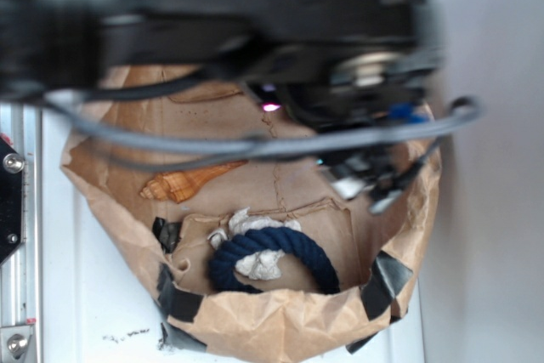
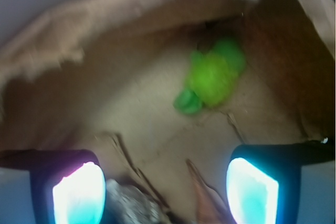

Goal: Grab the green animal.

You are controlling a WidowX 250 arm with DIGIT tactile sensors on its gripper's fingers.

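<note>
The green animal (image 2: 215, 77) lies on the brown paper floor near the far wall in the wrist view, its fuzzy lime body above a smoother green head at its lower left. My gripper (image 2: 165, 192) is open and holds nothing; its two glowing fingertips (image 2: 79, 195) stand wide apart at the bottom of the view, well short of the toy. In the exterior view the blurred arm (image 1: 340, 82) hangs over the back of the paper basin and hides the green animal.
A brown paper basin (image 1: 280, 329) with raised crumpled walls holds everything. An orange-brown seashell (image 1: 191, 183) lies at the left. A dark blue rope ring (image 1: 272, 252) with pale crumpled scraps sits at the front. Grey cables (image 1: 212, 146) trail across.
</note>
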